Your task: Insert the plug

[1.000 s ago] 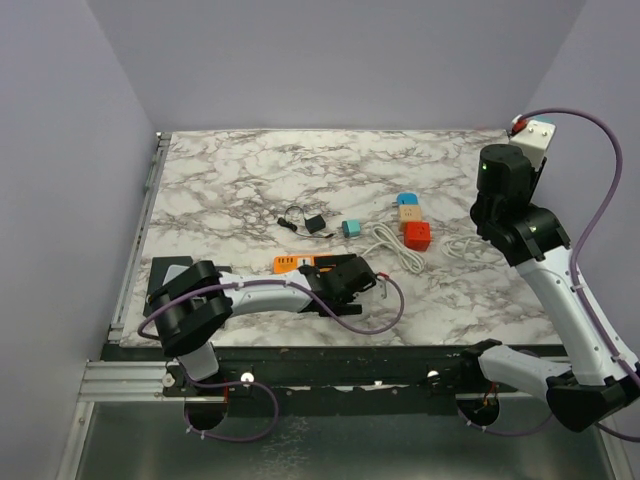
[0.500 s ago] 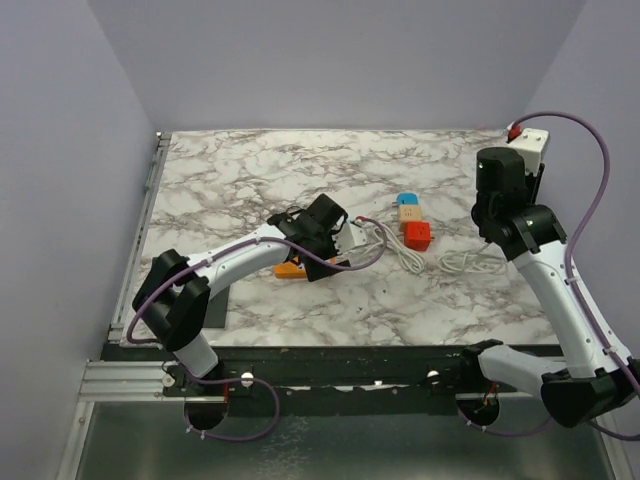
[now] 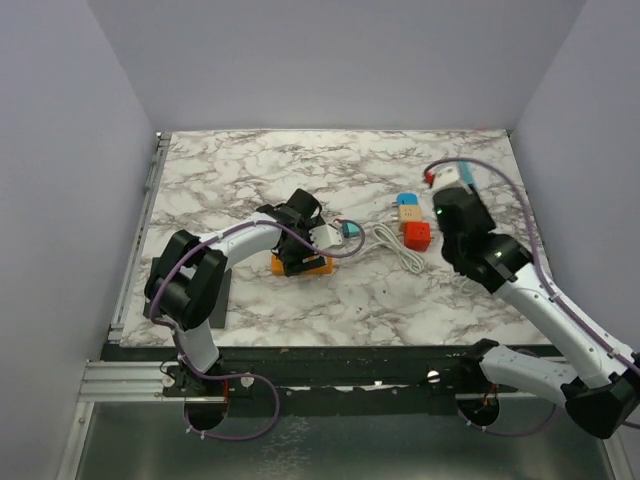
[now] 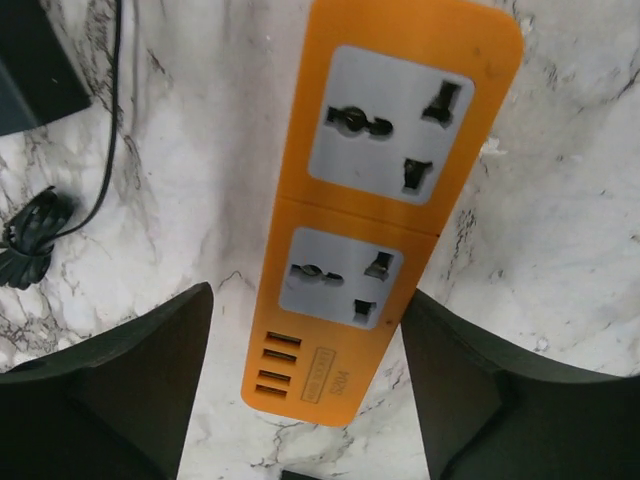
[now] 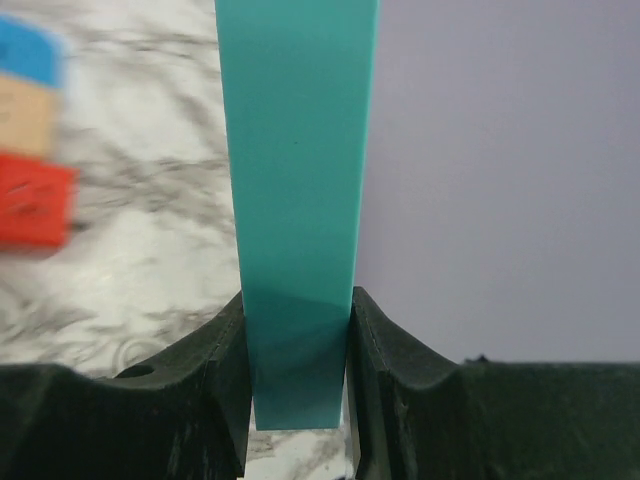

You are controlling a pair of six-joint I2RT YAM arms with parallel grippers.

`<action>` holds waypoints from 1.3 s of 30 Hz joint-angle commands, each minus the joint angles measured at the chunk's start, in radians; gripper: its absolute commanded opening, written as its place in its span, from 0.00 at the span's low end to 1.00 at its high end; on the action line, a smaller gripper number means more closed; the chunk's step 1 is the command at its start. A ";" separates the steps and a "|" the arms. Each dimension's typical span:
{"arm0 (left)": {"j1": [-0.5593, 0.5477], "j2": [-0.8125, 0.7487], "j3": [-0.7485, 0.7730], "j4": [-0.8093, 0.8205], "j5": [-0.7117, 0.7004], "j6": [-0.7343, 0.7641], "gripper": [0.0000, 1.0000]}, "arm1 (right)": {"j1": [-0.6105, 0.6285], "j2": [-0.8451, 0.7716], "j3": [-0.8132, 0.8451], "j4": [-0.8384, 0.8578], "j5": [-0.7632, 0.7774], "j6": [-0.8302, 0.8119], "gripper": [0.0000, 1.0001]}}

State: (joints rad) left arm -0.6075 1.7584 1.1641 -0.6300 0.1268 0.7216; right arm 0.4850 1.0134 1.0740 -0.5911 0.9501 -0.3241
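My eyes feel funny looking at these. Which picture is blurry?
Right wrist view: the blocks look smeared, but the held teal piece is sharp. Left wrist view: the power strip is crisp. Top view: clear except for the blurred right arm.

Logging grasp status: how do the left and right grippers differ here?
The left gripper is open and empty; the right gripper is shut on a teal piece. The left gripper straddles the orange power strip without touching it; the right gripper is well away from it. Both have black fingers.

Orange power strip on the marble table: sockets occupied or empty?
Empty. In the left wrist view both sockets of the orange power strip show bare holes, no plug inserted.
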 commanded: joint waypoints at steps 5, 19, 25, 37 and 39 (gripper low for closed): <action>0.061 -0.070 -0.131 -0.029 0.065 0.093 0.60 | 0.434 0.115 -0.129 -0.180 -0.071 0.026 0.03; 0.140 -0.256 -0.206 -0.102 0.135 0.071 0.68 | 0.681 0.355 -0.299 -0.083 -0.009 0.202 0.05; 0.219 -0.253 -0.100 -0.116 0.192 0.001 0.86 | 0.692 0.482 -0.250 -0.052 0.036 0.206 0.08; 0.387 -0.142 0.189 -0.169 0.310 -0.098 0.92 | 0.762 0.675 -0.134 -0.043 -0.123 0.272 0.34; 0.386 -0.141 0.214 -0.174 0.320 -0.098 0.94 | 0.765 0.680 -0.124 -0.053 -0.155 0.307 0.51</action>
State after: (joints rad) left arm -0.2188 1.6054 1.3209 -0.7666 0.3702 0.6495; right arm 1.2285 1.6665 0.9157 -0.6472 0.8680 -0.0975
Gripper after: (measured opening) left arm 0.920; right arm 0.400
